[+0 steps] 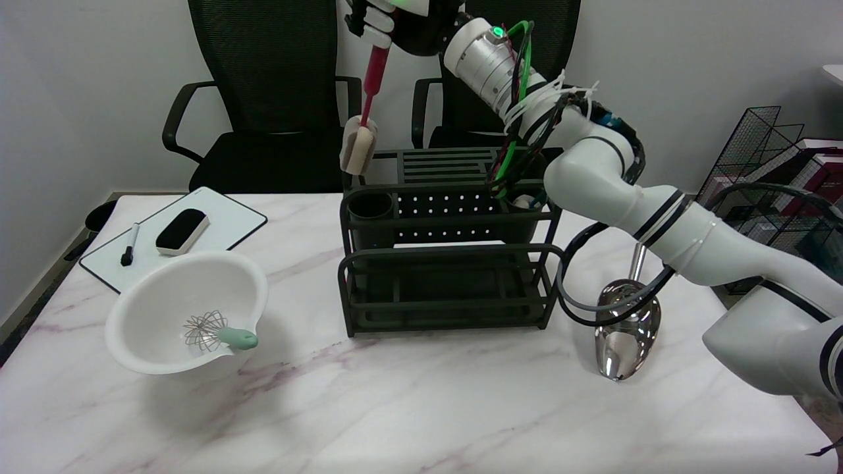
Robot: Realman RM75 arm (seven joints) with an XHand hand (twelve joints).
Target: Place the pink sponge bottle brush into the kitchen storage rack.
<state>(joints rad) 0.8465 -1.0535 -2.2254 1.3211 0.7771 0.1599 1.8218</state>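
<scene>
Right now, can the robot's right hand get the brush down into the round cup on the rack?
Probably yes. The right hand holds the brush sponge-down, just above the round cup at the rack's left end; nothing blocks its opening.

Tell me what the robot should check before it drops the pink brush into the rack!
1. Brush held firmly: ok. The right hand grips the top of the brush handle, though the hand is partly cut off by the picture's edge.
2. Sponge end pointing down: ok, slightly tilted.
3. Sponge over the round cup at the rack's left end: cannot tell. It hangs above and behind that corner; one view does not show depth.
4. Cup free: ok, it looks dark with nothing sticking out.
5. Arm cables clear of the rack: not ok. Green and black cables hang right by its right end.
</scene>
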